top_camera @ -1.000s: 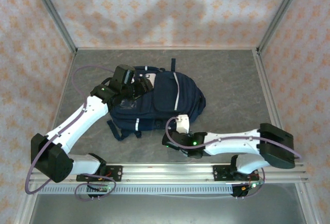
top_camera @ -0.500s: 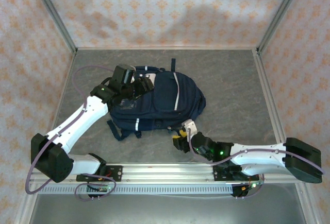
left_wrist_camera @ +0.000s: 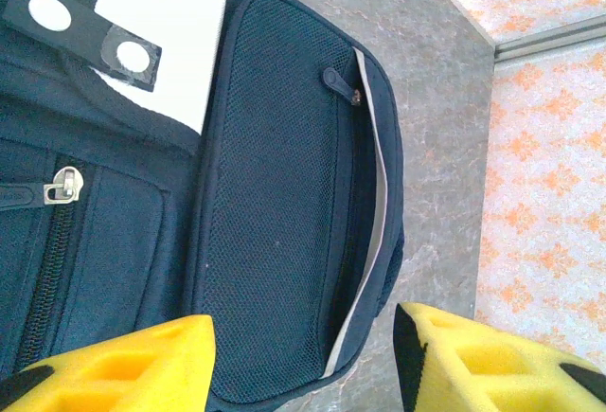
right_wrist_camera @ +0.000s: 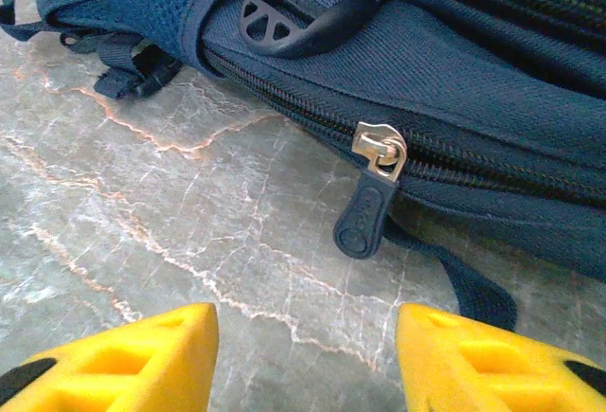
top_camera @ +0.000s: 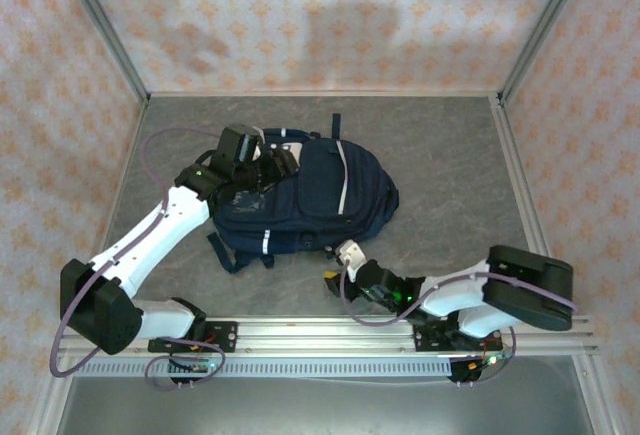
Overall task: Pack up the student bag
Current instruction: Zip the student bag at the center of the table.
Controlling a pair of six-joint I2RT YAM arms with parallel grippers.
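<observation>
The student bag lies flat at the middle of the grey table. It is navy, with white stripes, a zipper pull hanging at its near edge and a black buckle beyond. Just short of that edge, the right gripper stands half-spread and empty above bare table. Farther off, the left gripper hangs parted over the bag's mesh pocket, gripping nothing. Since a second ago the right gripper has drawn back from the bag; the left has stayed put.

My right gripper has drawn back a little from the student bag's near edge, closer to my base, with the forearm now tucked lower.
</observation>
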